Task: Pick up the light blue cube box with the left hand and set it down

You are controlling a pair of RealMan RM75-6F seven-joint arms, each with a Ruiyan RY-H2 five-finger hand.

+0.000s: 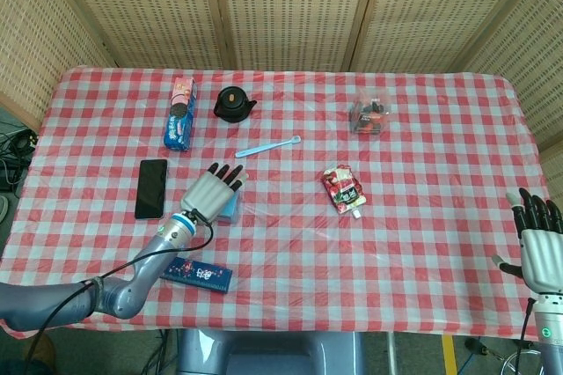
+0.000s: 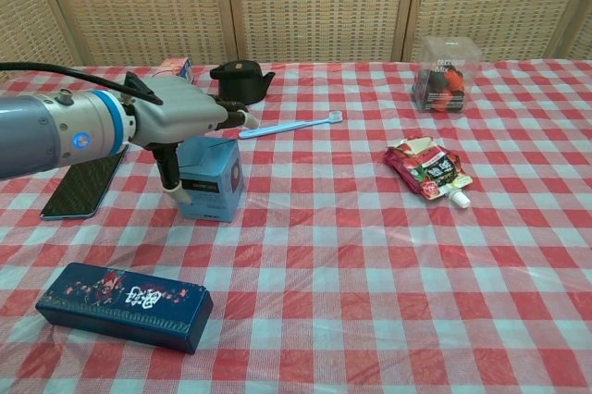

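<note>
Left hand over the light blue cube box, grasp not yet made

The light blue cube box [image 2: 209, 183] sits flat on the desk [image 2: 370, 255], just beside the black phone [image 1: 151, 187] and on the side of it away from the desk's edge, so the pick-up looks to be at the reach stage, with lifting and setting down left to do. The left hand [image 2: 182, 115] hovers palm-down right above the box, covering most of its top in the head view; its fingers [image 1: 230, 175] are spread straight past the box's far edge, and the thumb hangs down in front of the box's near face, seemingly touching or nearly so. Nothing is held. The right hand [image 1: 537, 247], well away from the phone at the opposite edge, rests with fingers apart, holding nothing.
</note>
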